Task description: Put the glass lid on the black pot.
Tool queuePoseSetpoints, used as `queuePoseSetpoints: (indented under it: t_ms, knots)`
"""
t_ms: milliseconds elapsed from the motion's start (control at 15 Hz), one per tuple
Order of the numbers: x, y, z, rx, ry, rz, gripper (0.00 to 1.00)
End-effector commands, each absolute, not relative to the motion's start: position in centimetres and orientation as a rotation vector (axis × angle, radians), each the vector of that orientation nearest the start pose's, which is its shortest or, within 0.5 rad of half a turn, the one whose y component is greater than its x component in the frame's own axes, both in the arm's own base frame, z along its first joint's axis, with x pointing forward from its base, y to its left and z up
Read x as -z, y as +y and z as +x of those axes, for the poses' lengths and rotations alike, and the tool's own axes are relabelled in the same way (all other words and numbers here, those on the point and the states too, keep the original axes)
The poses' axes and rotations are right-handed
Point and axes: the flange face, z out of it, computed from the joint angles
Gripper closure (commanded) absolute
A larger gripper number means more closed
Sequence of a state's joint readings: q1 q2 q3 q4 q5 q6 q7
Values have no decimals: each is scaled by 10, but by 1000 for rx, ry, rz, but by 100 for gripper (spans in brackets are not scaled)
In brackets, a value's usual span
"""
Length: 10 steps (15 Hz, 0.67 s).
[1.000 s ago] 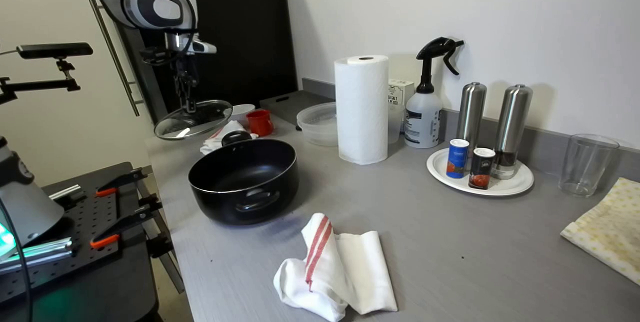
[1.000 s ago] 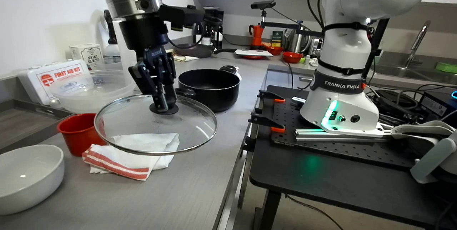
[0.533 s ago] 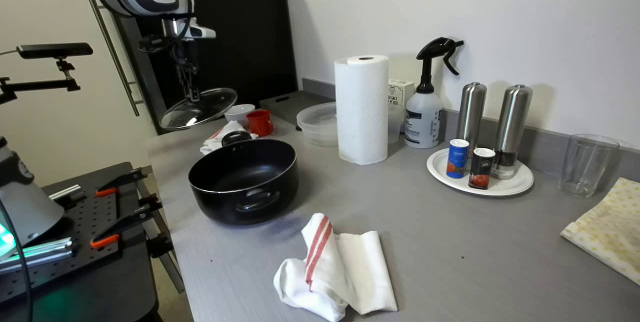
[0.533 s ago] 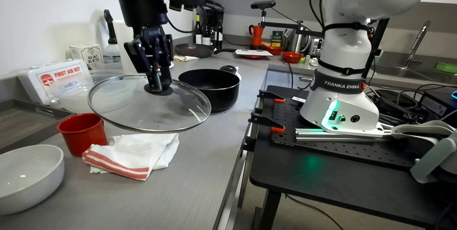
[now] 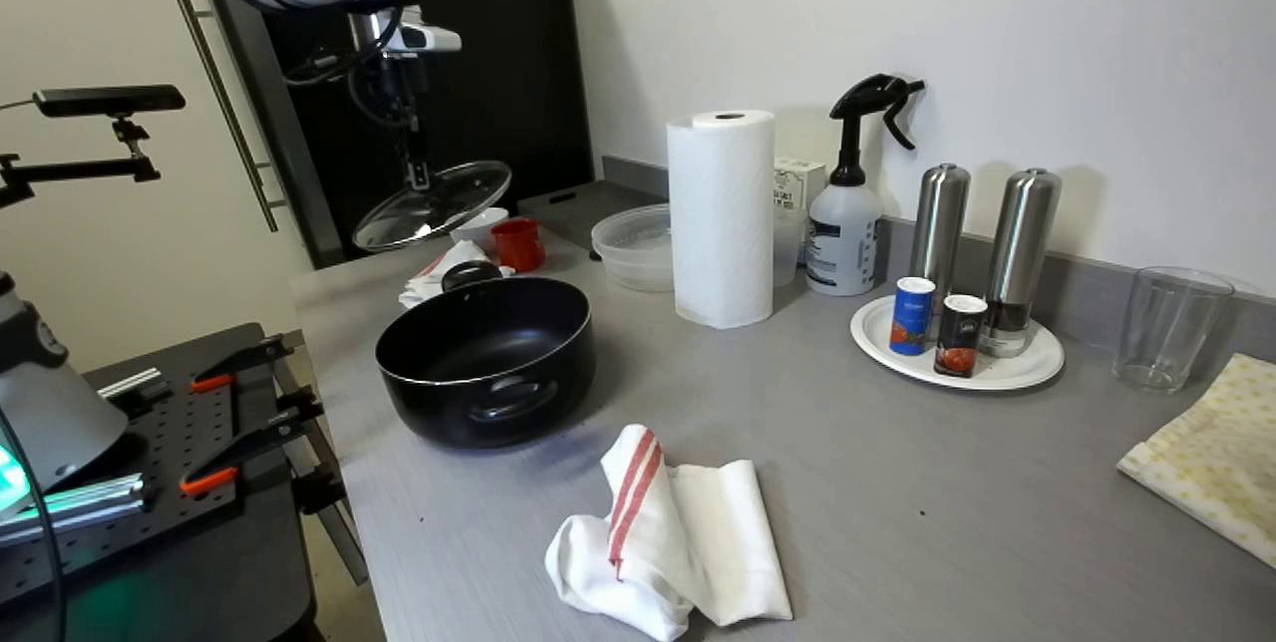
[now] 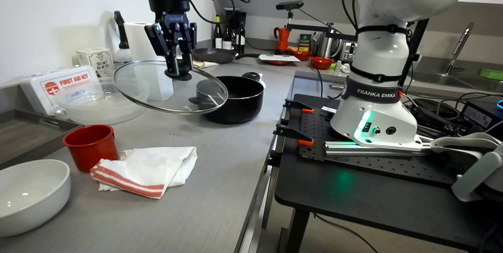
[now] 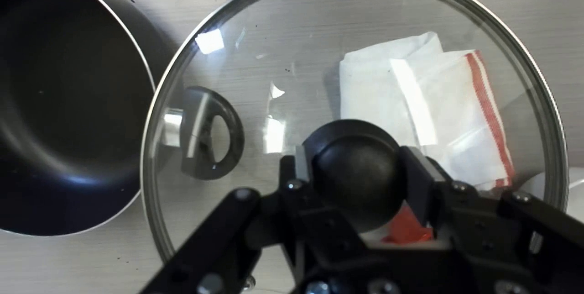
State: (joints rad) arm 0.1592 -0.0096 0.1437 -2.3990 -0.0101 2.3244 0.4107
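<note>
- Wrist view, left: pot (image 7: 68,97), its inside showing.
- Centre: lid (image 7: 310,88), in the air, the pot's handle (image 7: 200,148) showing through its left part.
- Lower, right of centre: gripper (image 7: 358,168), pinching the lid's knob (image 7: 356,184).
- Right: cloth (image 7: 447,102), seen through the lid.

The wrist view crops the pot (image 7: 77,97). Right of the pot, in an exterior view, a paper roll (image 5: 722,220) partly hides a box (image 5: 797,181); a spray bottle's (image 5: 849,211) label (image 5: 824,251) is illegible.
</note>
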Motion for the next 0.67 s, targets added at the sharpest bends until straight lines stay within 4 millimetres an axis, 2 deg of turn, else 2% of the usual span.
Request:
queuePoseSetpoints:
  t_ms: [0, 600]
  knots:
    - [-333, 112, 466, -61, 309, -3172, 75]
    - [-335, 27, 482, -105, 658, -3114, 75]
